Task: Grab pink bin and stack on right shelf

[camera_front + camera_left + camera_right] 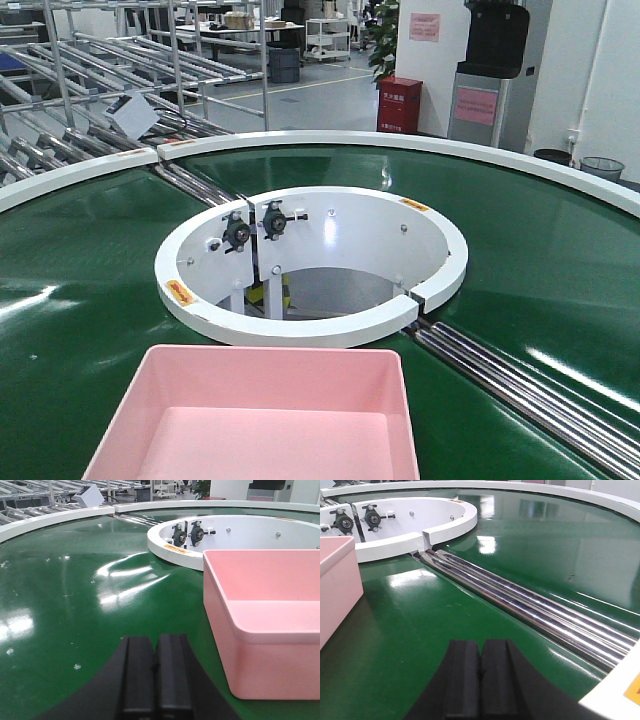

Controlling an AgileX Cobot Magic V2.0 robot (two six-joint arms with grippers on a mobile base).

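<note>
The pink bin (262, 415) sits empty on the green conveyor belt (80, 270) at the near edge of the front view. In the left wrist view the pink bin (265, 625) lies to the right of my left gripper (155, 642), which is shut with nothing between its black fingers and hangs over bare belt. A corner of the pink bin (335, 587) shows at the left edge of the right wrist view. My right gripper (481, 645) is shut too, empty, well apart from the bin. The right shelf is out of view.
A white ring (310, 265) surrounds the belt's open centre, just beyond the bin. Shiny steel rollers (530, 605) cross the belt diagonally on the right. Roller racks (90, 110) stand at the back left; a red cabinet (398, 104) and bins stand behind.
</note>
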